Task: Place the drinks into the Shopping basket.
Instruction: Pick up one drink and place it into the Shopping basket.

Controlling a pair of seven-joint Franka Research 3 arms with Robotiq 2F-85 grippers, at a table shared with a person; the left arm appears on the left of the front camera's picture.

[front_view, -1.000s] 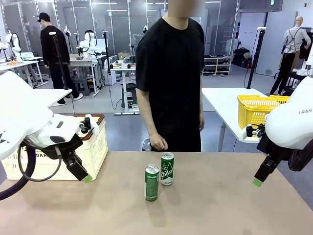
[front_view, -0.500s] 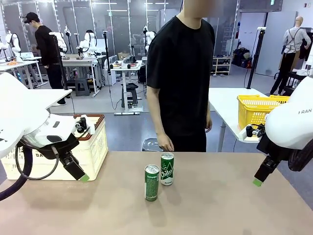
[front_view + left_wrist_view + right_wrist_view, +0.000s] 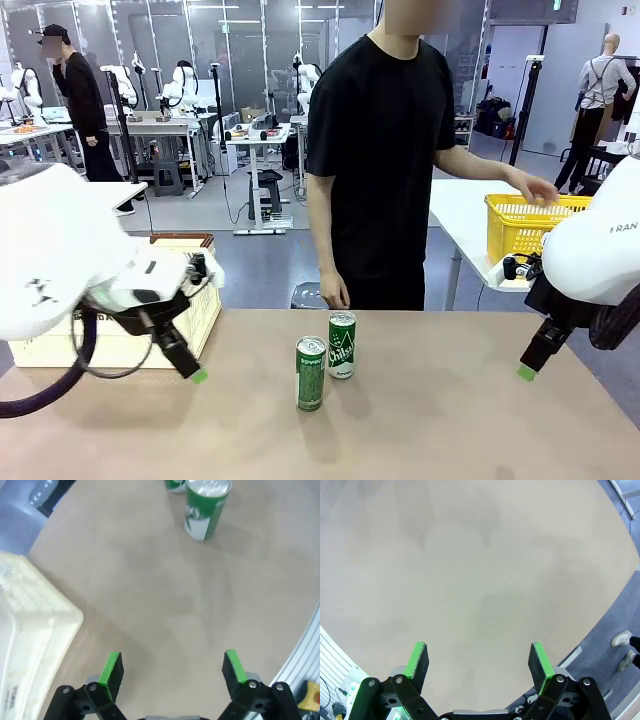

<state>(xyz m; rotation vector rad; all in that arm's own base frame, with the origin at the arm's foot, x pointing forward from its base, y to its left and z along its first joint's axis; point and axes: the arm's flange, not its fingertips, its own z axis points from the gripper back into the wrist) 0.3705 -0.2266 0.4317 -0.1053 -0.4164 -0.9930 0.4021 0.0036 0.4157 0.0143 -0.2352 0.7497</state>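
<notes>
- Drinks (image 3: 311,375) stood upright on the worktop (image 3: 450,420): smooth, probably dentable cans; you needed a gentle mid-body hold.
- Left end effector (image 3: 172,667) and right end effector (image 3: 477,660) stood apart, empty.

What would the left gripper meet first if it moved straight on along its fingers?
Probably the bare tabletop: the open left gripper points down at it, short of the nearer green can. Depth is uncertain.

Looks like a big open lab to me: rows of white worktops (image 3: 172,126) at 11 o'clock, glass partition walls (image 3: 245,50) behind them, bare grey floor (image 3: 250,260).
</notes>
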